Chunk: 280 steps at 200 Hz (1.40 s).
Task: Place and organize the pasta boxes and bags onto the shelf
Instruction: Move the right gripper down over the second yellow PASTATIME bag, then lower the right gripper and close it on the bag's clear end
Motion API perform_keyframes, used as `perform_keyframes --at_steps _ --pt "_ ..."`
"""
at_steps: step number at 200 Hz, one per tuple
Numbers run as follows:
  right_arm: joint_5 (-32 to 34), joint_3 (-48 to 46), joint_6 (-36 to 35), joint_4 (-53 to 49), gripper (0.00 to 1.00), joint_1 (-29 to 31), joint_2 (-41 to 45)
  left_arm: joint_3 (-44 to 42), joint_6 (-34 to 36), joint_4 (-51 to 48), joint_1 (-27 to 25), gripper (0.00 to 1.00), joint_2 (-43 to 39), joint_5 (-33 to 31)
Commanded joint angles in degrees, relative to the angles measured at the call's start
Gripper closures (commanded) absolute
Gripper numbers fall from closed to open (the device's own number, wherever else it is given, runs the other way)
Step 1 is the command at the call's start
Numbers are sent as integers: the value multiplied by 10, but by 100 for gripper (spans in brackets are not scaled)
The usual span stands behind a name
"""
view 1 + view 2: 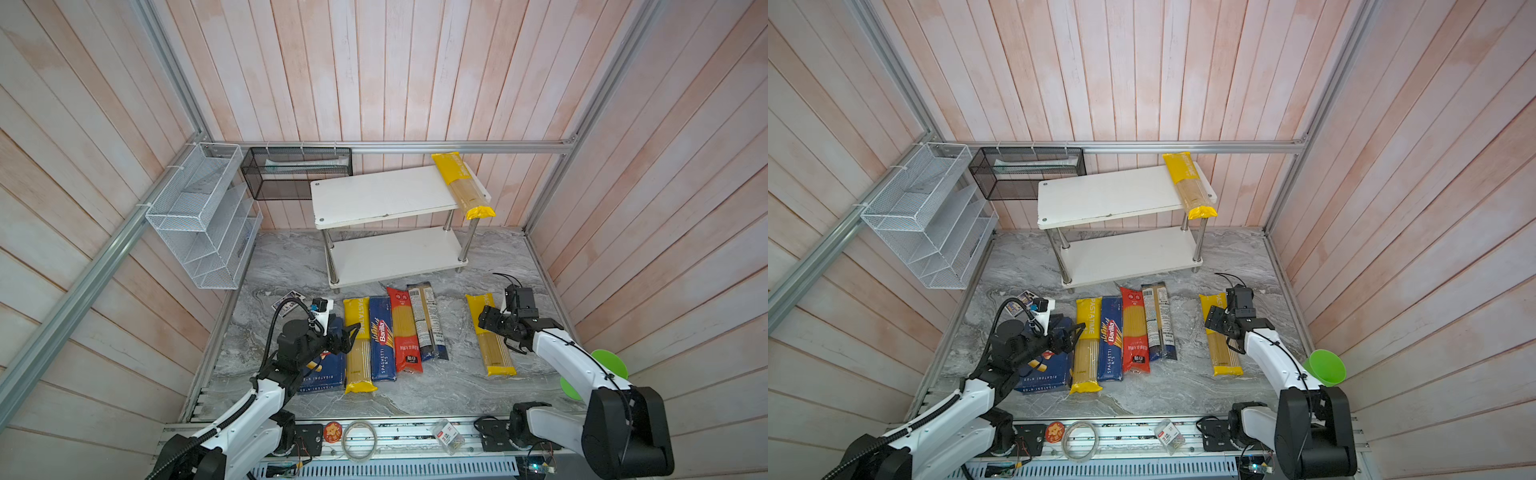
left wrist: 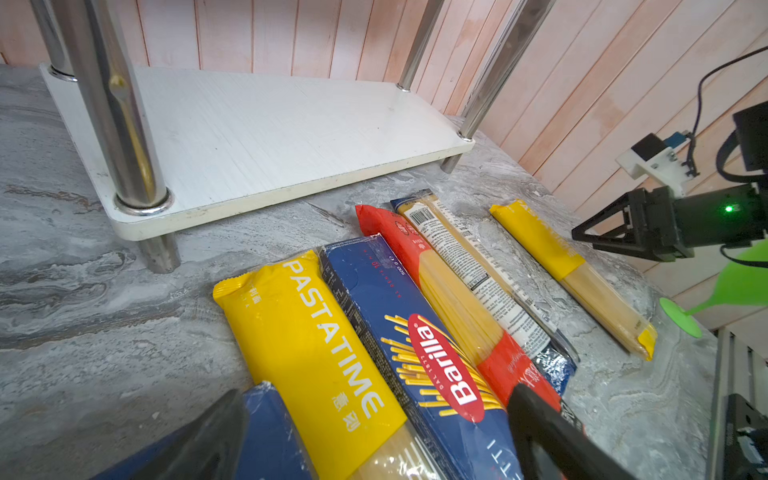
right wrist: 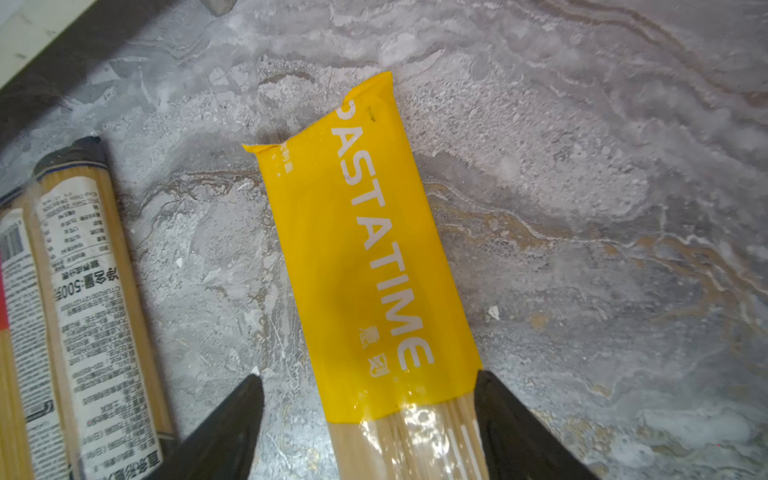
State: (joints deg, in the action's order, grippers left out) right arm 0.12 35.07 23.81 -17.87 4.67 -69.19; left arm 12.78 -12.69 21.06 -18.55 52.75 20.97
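One target bag: the lone yellow PASTATIME bag (image 3: 365, 249) lies flat on the right of the bench (image 1: 415, 395), well apart from the other packs, with its long axis running near to far.
Right tool (image 3: 369, 374): it hangs directly over this bag with the jaws spread wide and nothing held. They straddle the bag where the yellow print meets the clear window.
Centring: one finger sits close against the bag's edge while the other stands clear of it. Shift sideways before closing, or the first finger will likely skew the bag.
Grip point: stay near mid-length. A grip toward an end would probably let the long bag droop.
Descent: bring both fingertips down beside the bag to bench level, then close gently. The film looks slippery, and dry spaghetti may snap under a hard squeeze.
Placement: the shelf (image 1: 374, 195) stands at the far side. Its top board already carries one shelved yellow bag (image 1: 461, 183) at the right end, overhanging the near edge. Lay the new bag parallel and just left of it, fully on the board.
Left tool (image 2: 374, 397): the jaws are open and empty above the near-left row.
Row: rigatoni box (image 1: 324, 370), second yellow bag (image 1: 358, 345), spaghetti box (image 1: 382, 340), red bag (image 1: 403, 328) and dark blue bag (image 1: 428, 320) lie side by side on the bench.
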Motion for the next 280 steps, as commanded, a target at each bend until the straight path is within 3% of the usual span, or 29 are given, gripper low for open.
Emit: perform_keyframes --at_steps 1,61,136,175,229,280 --pt "-13 -20 -3 27 20 -4 -21 3 9 16 -2 0 -7 15" --pt "-75 -26 -10 31 20 -5 -49 4 8 18 -2 0 -3 21" --pt "-94 -88 85 26 21 53 81 4 6 23 -2 0 4 23" --pt "-32 -69 98 -17 21 82 83 3 4 23 -2 0 1 24" --pt "134 -50 93 -6 16 74 83 3 6 20 -3 0 0 21" --pt "35 -83 77 53 15 33 51 2 6 19 -2 0 -3 17"
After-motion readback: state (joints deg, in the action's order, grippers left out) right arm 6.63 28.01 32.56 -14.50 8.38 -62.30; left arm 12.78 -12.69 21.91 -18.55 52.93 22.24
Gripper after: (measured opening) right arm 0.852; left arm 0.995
